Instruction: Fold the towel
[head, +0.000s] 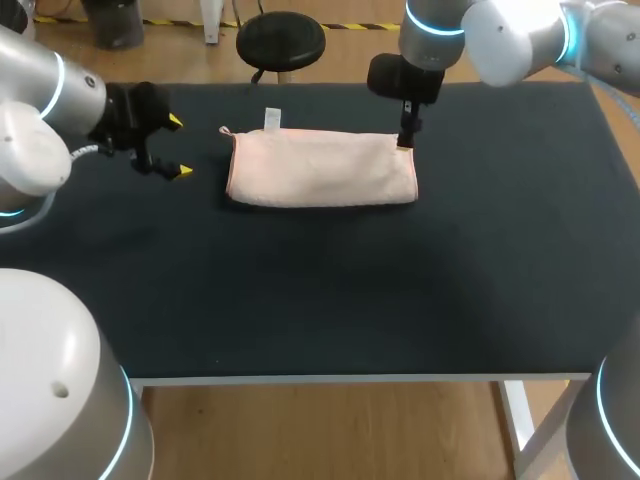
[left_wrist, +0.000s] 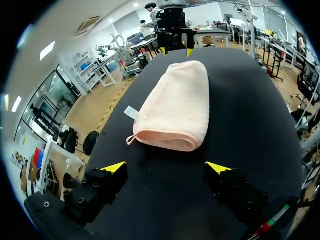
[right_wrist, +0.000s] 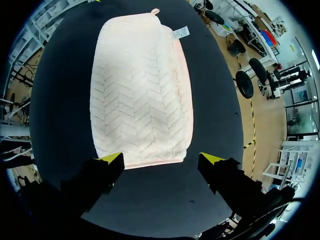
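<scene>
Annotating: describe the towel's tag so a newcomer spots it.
On the black table lies a folded pink towel. Along its far long edge, near the left gripper's end, a small white tag sticks out; the loop beside it is pink, at the corner.

Right fingers (head: 408, 128): yellow tips seemingly half hidden beside the towel (head: 320, 170).

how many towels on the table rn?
1. A pink towel, folded over, lies on the black table. The left gripper is open just off its tag end, and the right gripper is open over the opposite end. No second towel shows.
</scene>
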